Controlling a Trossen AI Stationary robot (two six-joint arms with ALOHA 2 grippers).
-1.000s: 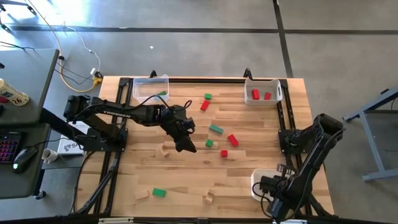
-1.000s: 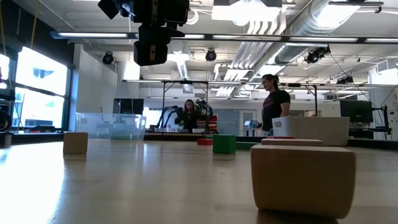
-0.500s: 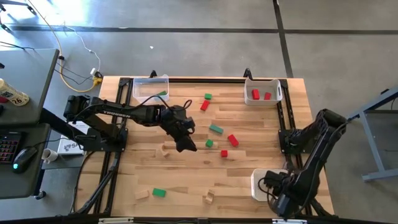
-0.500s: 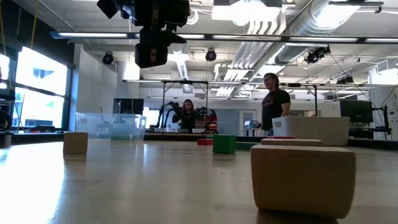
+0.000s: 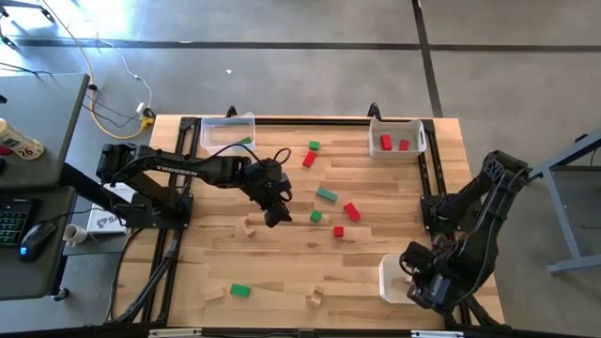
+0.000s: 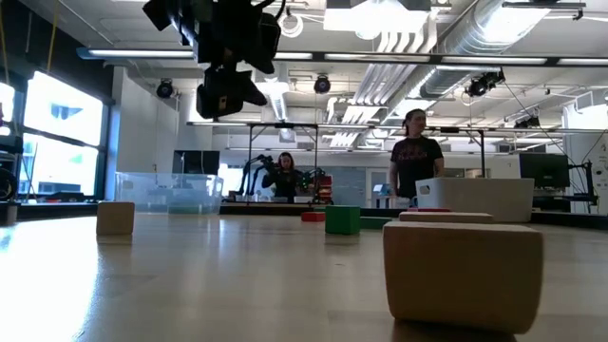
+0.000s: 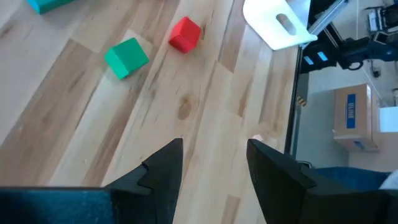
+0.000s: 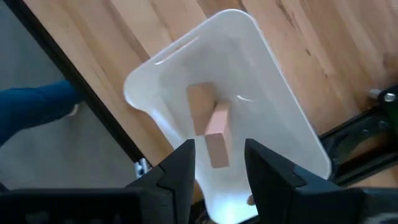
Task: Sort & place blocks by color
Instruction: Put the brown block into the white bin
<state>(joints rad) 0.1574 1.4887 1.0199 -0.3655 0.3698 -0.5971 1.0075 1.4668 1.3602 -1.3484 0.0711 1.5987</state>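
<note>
Since many blocks are spread on the table (image 5: 282, 272), the high view is taken first. The left gripper (image 5: 273, 215) hangs over the middle of the table; a plain block (image 5: 250, 226) lies just beside it on the side of the left arm's base, and a green cube (image 5: 316, 216) and a red cube (image 5: 338, 231) lie a little beyond it. A wrong colour could be picked here, because the three colours are mixed near the gripper. The right gripper (image 5: 420, 282) stands above the near white bin (image 5: 387, 280). Two red blocks (image 5: 393, 144) are in the far right bin (image 5: 397, 138), and one green block (image 5: 244, 141) is in the far left bin (image 5: 226, 132). No writing can be read with certainty.

In the low view, the left gripper (image 6: 226, 95) is seen high above the table, with a plain block (image 6: 462, 272) very near the camera. No label is readable.

In the left wrist view, the left fingers (image 7: 163, 168) are apart and nothing is held between them. The green cube (image 7: 126, 57) and the red cube (image 7: 185, 33) lie ahead of them. If the descent is not aimed well, a cube could be pushed away by a finger. The blue mark on a carton (image 7: 351, 118) cannot be read.

In the right wrist view, the right fingers (image 8: 180, 167) are apart with nothing between them, and two plain blocks (image 8: 208, 124) lie in the bin (image 8: 273, 112) directly beneath. One leans on the other, so it may tip over, but the bin wall would probably keep it in.
</note>
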